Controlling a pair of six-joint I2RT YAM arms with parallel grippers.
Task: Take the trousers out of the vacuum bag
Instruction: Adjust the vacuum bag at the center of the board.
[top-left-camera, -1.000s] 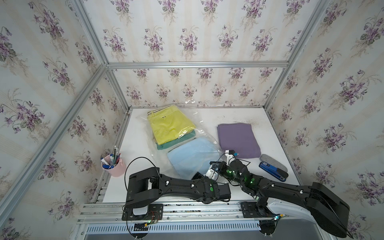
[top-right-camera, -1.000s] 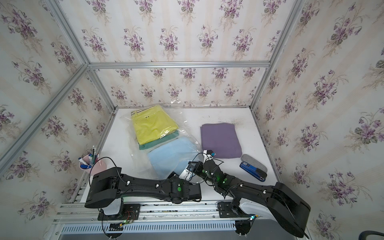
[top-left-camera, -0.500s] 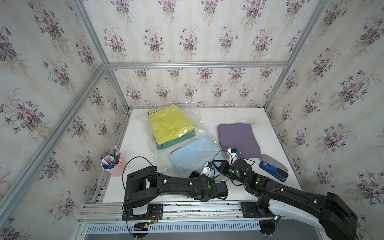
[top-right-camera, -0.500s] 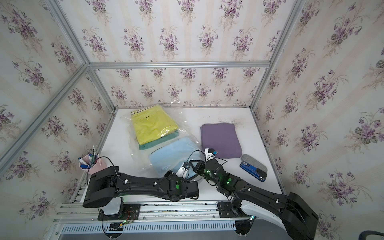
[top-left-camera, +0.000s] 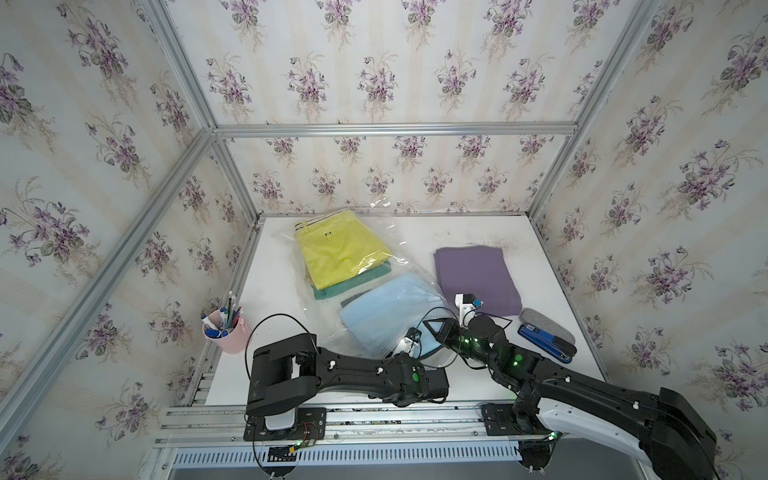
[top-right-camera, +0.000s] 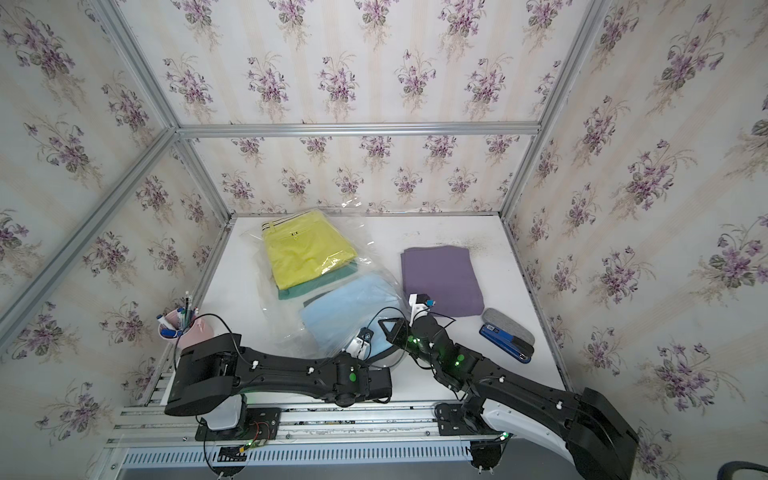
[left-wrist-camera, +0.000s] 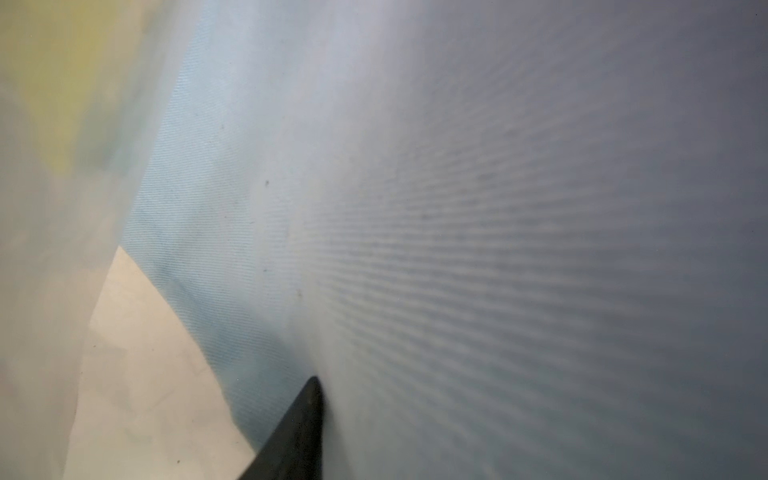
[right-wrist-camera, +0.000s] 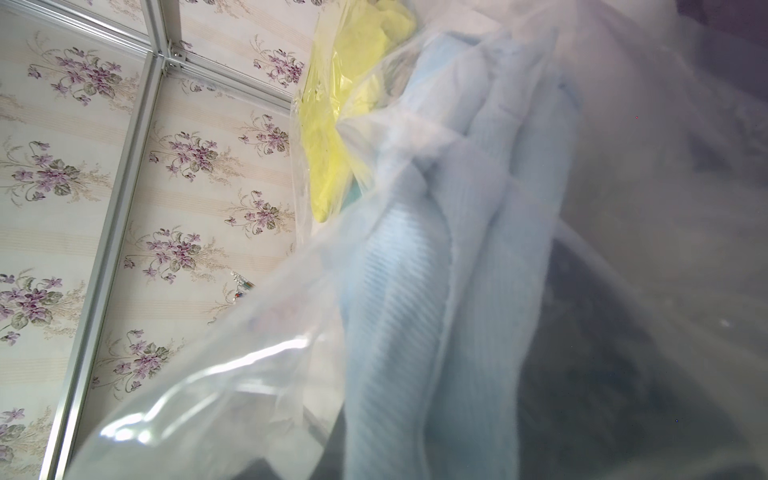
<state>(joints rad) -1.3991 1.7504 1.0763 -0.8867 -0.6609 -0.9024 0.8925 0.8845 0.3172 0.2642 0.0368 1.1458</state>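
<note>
The vacuum bag (top-left-camera: 401, 245) lies slantwise on the left half of the white bench (top-left-camera: 478, 228), its far corner against the back wall and its mouth turned to the near edge, where both arms meet. Inside it the yellow-green trousers (top-left-camera: 338, 253) lie on the teal trousers (top-left-camera: 353, 284), and the light blue trousers (top-left-camera: 386, 311) lie nearest the mouth. The purple trousers (top-left-camera: 476, 276) lie outside, flat on the bench just right of the bag. The right gripper (top-left-camera: 434, 328) is clenched on the light blue trousers at the mouth, and in the right wrist view the bag's upper film (right-wrist-camera: 199, 374) hangs lifted over the light blue cloth. The left gripper (top-left-camera: 409, 343) sits at the mouth's edge. The left wrist view shows one dark finger (left-wrist-camera: 299, 428) against the light blue cloth, so whether it grasps cannot be told. Bare bench shows behind the purple trousers up to the back wall, in a strip between the bag and the left wall, and in the near right corner. A blue stapler (top-left-camera: 544, 338) and a grey case (top-left-camera: 546, 326) lie near the right edge. A pink cup (top-left-camera: 226, 336) of pens stands at the left rail.
</note>
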